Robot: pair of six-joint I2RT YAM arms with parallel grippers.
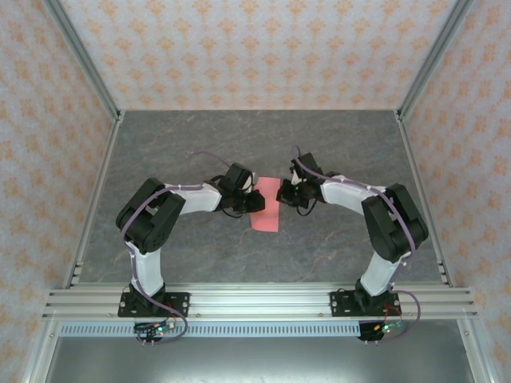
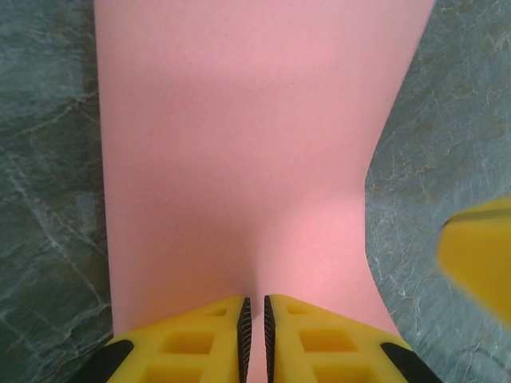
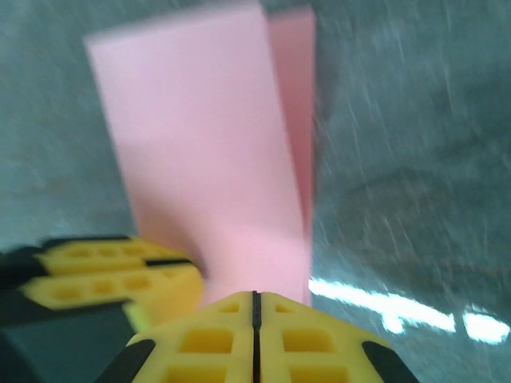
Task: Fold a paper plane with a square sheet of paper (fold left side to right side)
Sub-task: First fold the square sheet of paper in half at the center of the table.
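Left wrist view: I see the left gripper (image 2: 255,302) nearly closed, with only a hairline gap, over the middle of the paper (image 2: 239,144); a small pucker runs into the jaws. In the right wrist view, the right gripper (image 3: 255,297) is pressed fully together with its tips at the paper's edge; I cannot tell whether any paper is caught. The paper is doubled over, one layer offset past the other. From above it lies mid-way across the grey table (image 1: 200,144), between both grippers.

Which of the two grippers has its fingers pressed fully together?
The right gripper: its yellow fingers meet in one thin line. The left gripper shows a narrow slit over the pink paper.
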